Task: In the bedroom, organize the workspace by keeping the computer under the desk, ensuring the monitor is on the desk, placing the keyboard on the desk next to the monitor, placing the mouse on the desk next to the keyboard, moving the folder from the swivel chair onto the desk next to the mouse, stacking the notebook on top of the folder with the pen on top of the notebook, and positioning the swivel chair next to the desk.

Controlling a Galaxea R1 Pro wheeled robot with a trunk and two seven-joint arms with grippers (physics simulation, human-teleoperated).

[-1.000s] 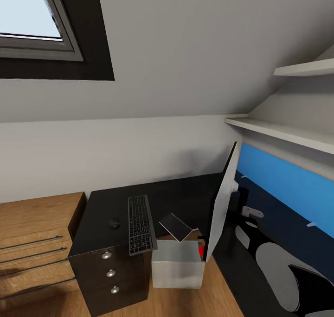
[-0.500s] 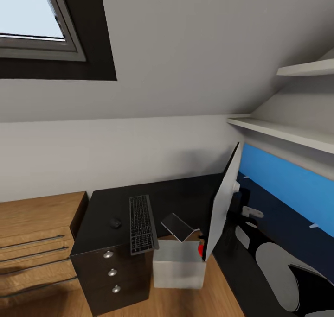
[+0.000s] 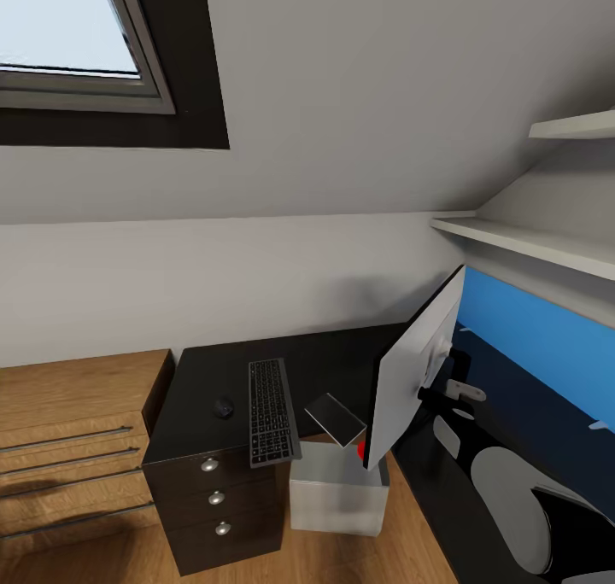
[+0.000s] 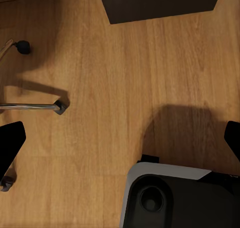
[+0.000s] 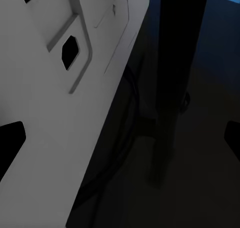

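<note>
The black desk point(image 3: 342, 358) carries the keyboard point(image 3: 273, 411) and, to its left, the small black mouse point(image 3: 224, 407). A dark notebook point(image 3: 336, 419) lies tilted at the desk's inner edge above the light grey computer point(image 3: 337, 492) on the floor. The monitor point(image 3: 414, 366) stands tilted with its pale back showing. My right gripper point(image 5: 120, 138) is open right behind that back panel point(image 5: 50, 88) and its black stand point(image 5: 170, 88). My left gripper point(image 4: 120, 143) hangs open over the wood floor near the swivel chair's chrome leg point(image 4: 30, 107).
A wooden dresser point(image 3: 68, 413) adjoins the desk's drawer unit point(image 3: 213, 499) on the left. A blue wall panel point(image 3: 547, 345) and white shelves point(image 3: 530, 242) run along the right wall. My right arm point(image 3: 512, 499) reaches over the desk's right wing. My base point(image 4: 175, 198) is below the left gripper.
The head view has swung, shifting the whole scene to the right. The monitor has turned and now shows more of its pale back; its top edge has gone right.
</note>
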